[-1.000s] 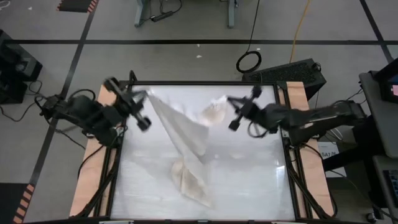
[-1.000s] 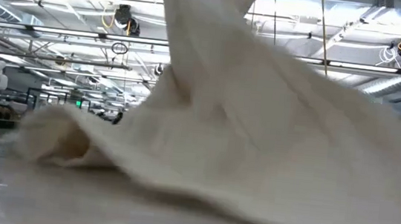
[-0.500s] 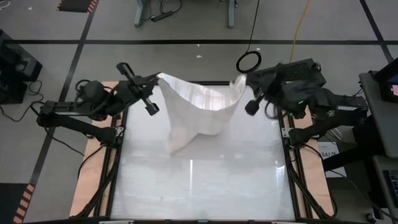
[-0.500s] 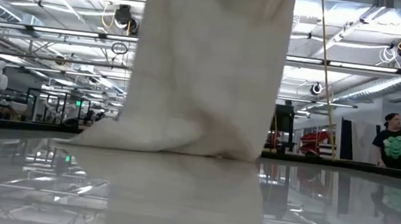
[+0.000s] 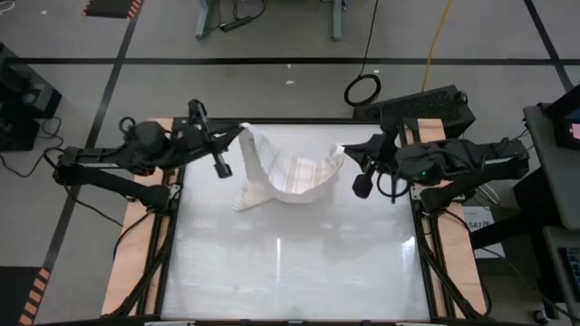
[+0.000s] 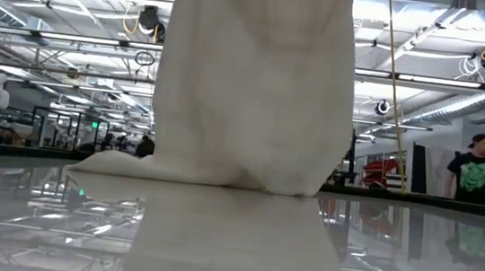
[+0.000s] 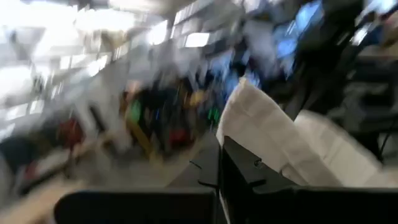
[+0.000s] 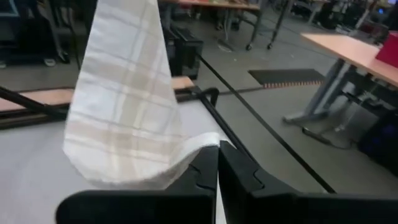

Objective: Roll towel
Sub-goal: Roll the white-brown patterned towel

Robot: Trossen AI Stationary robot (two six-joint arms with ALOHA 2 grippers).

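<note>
With both the left gripper (image 5: pixel 237 136) and right gripper (image 5: pixel 345 152) clamped on the towel (image 5: pixel 288 172) corners, lower it evenly, its top edge sagging

1 towel (image 5: pixel 288 174), 2 hands – left hand (image 5: pixel 220 154) & right hand (image 5: pixel 355 170), 1 tabletop (image 5: pixel 290 263), 1 person (image 6: pixel 470 177) in bkgd.

Two dark, nearly black robot arms are built from rounded joint housings linked by slim straight segments, with thin black cables looping alongside. The left gripper (image 5: pixel 220 156) has narrow black fingers (image 7: pixel 239 171) with flat, angular, matte faces and small notched edges. The right gripper (image 5: pixel 361 172) has matching fingers (image 8: pixel 233 171). A small green light shows on the right arm's housing (image 5: pixel 426 172).
</note>
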